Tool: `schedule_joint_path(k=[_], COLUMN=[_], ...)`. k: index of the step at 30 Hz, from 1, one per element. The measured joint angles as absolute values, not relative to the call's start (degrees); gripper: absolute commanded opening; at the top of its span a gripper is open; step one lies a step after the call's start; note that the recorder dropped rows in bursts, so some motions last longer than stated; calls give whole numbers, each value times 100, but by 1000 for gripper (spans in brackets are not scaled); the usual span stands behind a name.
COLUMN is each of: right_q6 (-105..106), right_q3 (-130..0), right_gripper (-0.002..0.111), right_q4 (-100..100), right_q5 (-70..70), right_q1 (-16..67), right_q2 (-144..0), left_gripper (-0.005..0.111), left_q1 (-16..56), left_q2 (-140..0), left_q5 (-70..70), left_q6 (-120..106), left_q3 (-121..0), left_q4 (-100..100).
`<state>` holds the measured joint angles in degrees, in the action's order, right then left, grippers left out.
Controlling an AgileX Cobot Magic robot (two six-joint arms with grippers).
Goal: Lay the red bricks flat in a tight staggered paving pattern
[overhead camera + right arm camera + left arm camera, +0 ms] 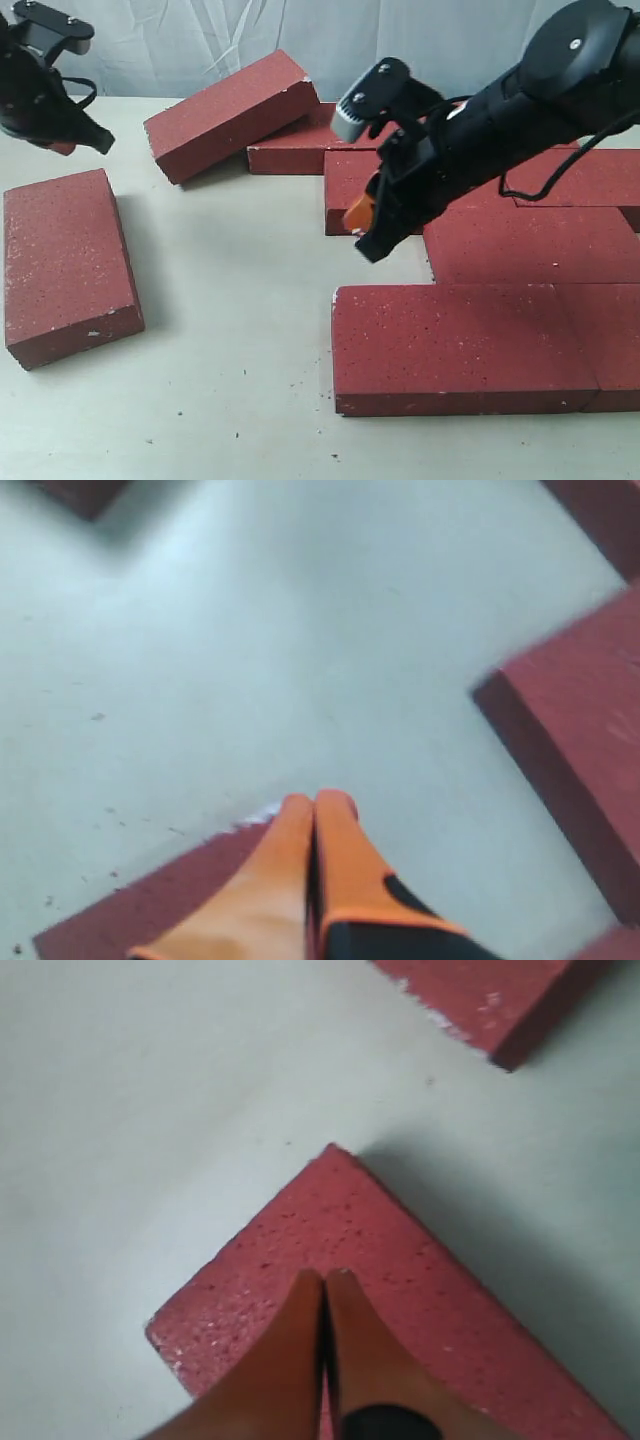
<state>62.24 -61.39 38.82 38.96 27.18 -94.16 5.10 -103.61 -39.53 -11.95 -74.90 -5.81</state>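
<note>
Several red bricks lie flat and close together at the right, the nearest one (460,345) in front. One red brick (65,260) lies alone at the left. Another (230,112) leans tilted on a flat brick (295,152) at the back. My left gripper (70,142) hangs at the far left, shut and empty. In the left wrist view its fingertips (325,1278) sit over a brick's corner (350,1220). My right gripper (362,228) reaches to the middle, shut and empty, beside the paved group. Its fingers (317,802) hover over a chipped brick corner (150,900).
The pale tabletop (240,300) shows bare between the lone left brick and the paved group. Small crumbs (235,433) dot the front. A wrinkled grey backdrop (300,30) hangs behind. A further brick edge (580,730) stands close to the right gripper.
</note>
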Motion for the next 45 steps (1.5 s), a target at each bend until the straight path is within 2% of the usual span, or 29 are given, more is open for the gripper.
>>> schedule_joint_path(k=[10, 15, 21, 30, 45], right_q6=[7123, 7133, 7145, 7145, 7111], right_q3=[-6527, -7008, -7379, -7419, -7419], right_gripper=[-1, -1, -1, -1, -1], right_q4=[4634, 4648, 4648, 4519, 4373], right_q5=[3791, 4255, 4565, 4385, 4189], right_q1=[3991, 4442, 4821, 5115, 5135], right_q2=[-9922, -10464, -10951, -11075, -11163], left_gripper=[0, 0, 0, 0, 0], left_q1=[-483, -797, -840, -840, -840], left_q2=[-10930, -11382, -11884, -12312, -12360], left_q5=[-2772, -2702, -2702, -2898, -4427], left_q6=[-1098, -1087, -1075, -1211, -1417], left_q3=[-7455, -7871, -8309, -8348, -8399], left_q4=[-616, -627, -543, -230, 0])
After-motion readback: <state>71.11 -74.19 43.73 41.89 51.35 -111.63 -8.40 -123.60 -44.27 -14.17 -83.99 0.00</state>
